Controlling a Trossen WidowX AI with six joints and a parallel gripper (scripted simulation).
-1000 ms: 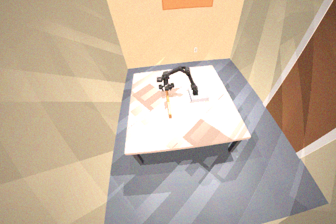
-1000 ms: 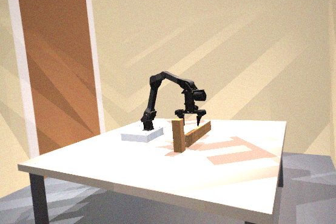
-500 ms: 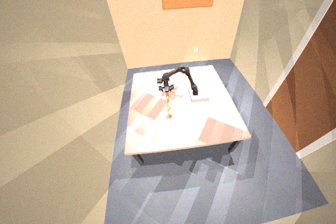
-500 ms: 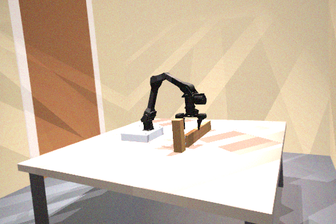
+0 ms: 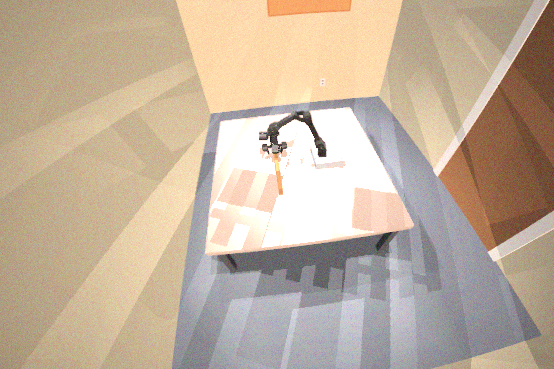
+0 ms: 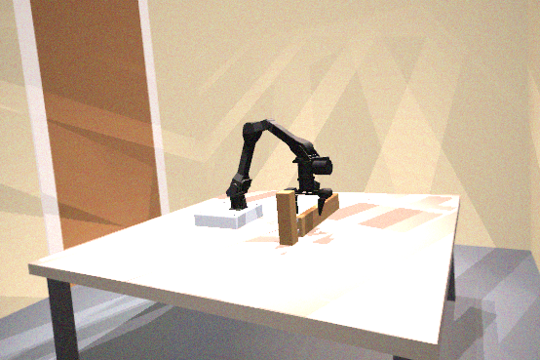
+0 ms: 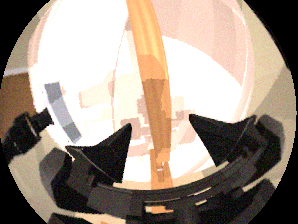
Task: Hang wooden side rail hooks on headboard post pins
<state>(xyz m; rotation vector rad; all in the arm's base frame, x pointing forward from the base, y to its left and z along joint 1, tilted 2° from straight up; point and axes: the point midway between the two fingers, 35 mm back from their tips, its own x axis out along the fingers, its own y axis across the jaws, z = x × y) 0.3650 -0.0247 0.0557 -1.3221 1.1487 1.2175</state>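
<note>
Step in hand: apparently the approach for grasping, before lifting and hooking.
Jaws: wide open, holding nothing, one finger of the black parallel-jaw gripper (image 5: 275,149) (image 6: 308,212) (image 7: 160,120) on either side of the rail.
Rail: long, orange-brown wooden side rail (image 5: 279,180) (image 6: 332,204) (image 7: 155,90), between the jaws in plan, running outward from them.
Post: upright brown wooden headboard post (image 6: 288,218), just beyond the rail's hook end; hook seating cannot be told.
Next move: centre, close on the rail, then raise that end.
</note>
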